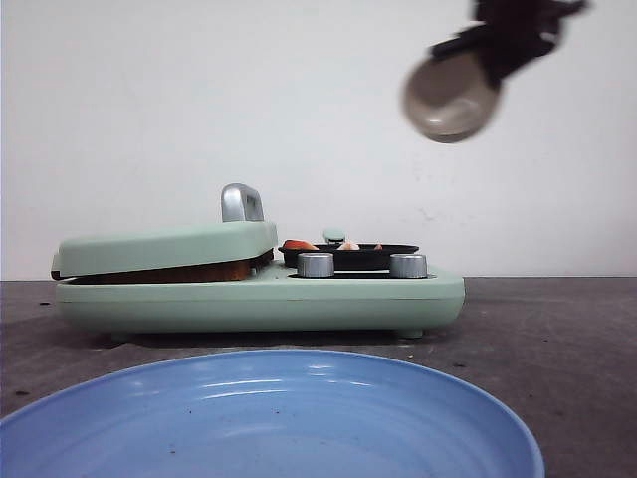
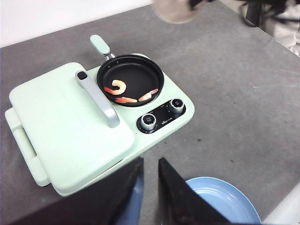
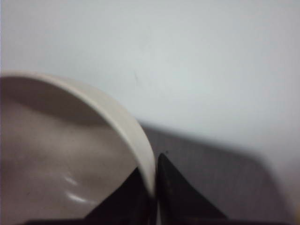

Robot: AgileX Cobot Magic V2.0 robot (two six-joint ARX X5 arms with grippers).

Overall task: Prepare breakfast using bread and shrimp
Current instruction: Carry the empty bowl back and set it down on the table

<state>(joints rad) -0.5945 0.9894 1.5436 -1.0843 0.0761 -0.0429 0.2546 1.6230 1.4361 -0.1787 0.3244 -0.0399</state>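
Note:
A mint-green breakfast maker (image 1: 299,299) sits on the grey table with its grill lid (image 2: 70,122) down. A brown bread edge (image 1: 189,273) shows under the lid. Three orange-pink shrimp (image 2: 119,86) lie in the small black pan (image 2: 152,70) on the maker's right half; they also show in the front view (image 1: 299,244). My right gripper (image 3: 152,180) is shut on the rim of a beige bowl (image 3: 56,154) and holds it tilted, high above the table's right side (image 1: 450,97). My left gripper (image 2: 150,161) hovers over the maker's near edge, empty, its jaws a narrow gap apart.
A blue plate (image 1: 269,418) lies on the table in front of the maker and shows by my left gripper (image 2: 225,197). Two silver knobs (image 1: 316,264) (image 1: 408,265) face forward. The lid's metal handle (image 1: 241,202) stands up. A white wall is behind.

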